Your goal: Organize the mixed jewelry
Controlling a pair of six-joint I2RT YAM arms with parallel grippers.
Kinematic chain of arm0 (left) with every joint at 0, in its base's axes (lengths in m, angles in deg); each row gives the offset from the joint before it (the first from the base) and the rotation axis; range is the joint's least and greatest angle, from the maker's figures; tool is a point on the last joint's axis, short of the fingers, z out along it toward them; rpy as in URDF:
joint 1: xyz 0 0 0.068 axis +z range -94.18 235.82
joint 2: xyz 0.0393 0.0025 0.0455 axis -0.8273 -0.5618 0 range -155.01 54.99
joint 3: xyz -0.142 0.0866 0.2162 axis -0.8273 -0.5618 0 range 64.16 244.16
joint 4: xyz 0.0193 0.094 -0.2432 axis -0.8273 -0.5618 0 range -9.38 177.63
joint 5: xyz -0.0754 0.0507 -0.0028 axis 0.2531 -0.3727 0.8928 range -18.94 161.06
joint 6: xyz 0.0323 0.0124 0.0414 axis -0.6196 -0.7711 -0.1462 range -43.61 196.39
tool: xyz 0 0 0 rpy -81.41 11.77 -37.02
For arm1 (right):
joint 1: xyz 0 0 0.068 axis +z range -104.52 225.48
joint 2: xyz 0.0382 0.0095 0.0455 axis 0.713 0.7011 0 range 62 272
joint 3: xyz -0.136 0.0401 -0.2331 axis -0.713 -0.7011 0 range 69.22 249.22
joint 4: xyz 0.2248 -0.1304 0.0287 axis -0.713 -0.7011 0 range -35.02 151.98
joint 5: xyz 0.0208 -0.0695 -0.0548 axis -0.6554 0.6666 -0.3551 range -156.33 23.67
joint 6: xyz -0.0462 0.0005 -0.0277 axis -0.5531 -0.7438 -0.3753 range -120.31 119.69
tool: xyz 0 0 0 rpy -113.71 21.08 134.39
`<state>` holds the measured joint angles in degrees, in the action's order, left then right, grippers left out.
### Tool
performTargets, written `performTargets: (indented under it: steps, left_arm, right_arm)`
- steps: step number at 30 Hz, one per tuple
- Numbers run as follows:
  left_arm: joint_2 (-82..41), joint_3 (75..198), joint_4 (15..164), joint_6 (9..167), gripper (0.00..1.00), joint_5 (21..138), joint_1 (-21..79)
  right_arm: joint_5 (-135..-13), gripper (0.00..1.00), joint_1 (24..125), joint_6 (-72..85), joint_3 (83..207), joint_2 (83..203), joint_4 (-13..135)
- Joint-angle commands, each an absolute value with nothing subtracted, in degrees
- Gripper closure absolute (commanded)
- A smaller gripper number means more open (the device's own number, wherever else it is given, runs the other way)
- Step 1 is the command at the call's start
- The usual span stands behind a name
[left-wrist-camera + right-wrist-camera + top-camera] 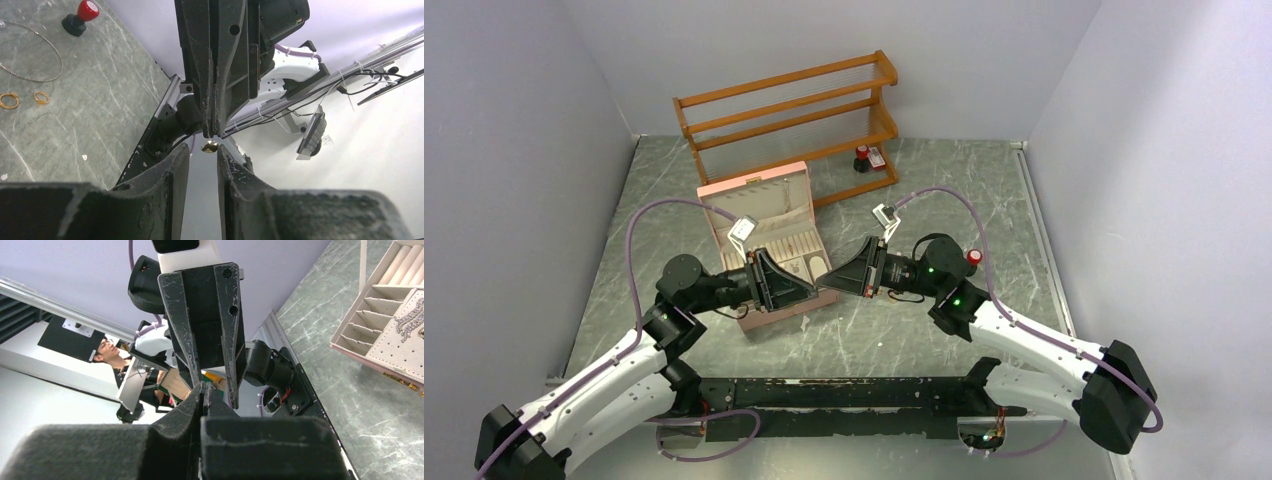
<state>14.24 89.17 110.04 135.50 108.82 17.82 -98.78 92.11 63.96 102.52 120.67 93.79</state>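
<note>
My right gripper (828, 284) is shut, and a tiny gold earring (210, 146) hangs from its closed tips, held in the air in front of the pink jewelry box (776, 318). My left gripper (814, 286) is open and meets it tip to tip. In the left wrist view my left gripper (202, 151) has one finger on each side of the earring, not touching it. In the right wrist view my right gripper (205, 386) is pressed shut and the earring is hidden. Two gold hoops (9, 100) and a thin chain (37, 57) lie on the table.
The open box (350, 342) shows ring rolls, compartments and sparkly silver jewelry (409, 322) on the holed panel in its base. A wooden rack (784, 110) stands behind it with a red-capped bottle (862, 157). Another red-capped bottle (973, 257) stands by my right arm.
</note>
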Motion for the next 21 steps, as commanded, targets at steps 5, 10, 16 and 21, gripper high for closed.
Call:
performTargets:
  steps: [5, 10, 16, 21]
  left_arm:
    - [14.8, 90.4, 111.9, 133.6, 0.62, 108.9, 17.2]
    - [15.1, 90.2, 113.0, 134.1, 0.61, 108.7, 17.1]
    - [15.0, 90.7, 112.4, 133.4, 0.67, 108.6, 17.1]
    - [14.2, 90.4, 114.4, 134.3, 0.69, 109.0, 17.1]
  right_arm:
    - [-99.6, 1.0, 92.2, 64.5, 102.4, 120.9, 94.3]
    - [-99.6, 1.0, 92.2, 64.6, 102.5, 121.1, 93.6]
    - [-99.6, 1.0, 92.2, 64.6, 102.5, 121.3, 92.8]
    - [-100.1, 1.0, 92.3, 64.5, 103.0, 121.6, 92.6]
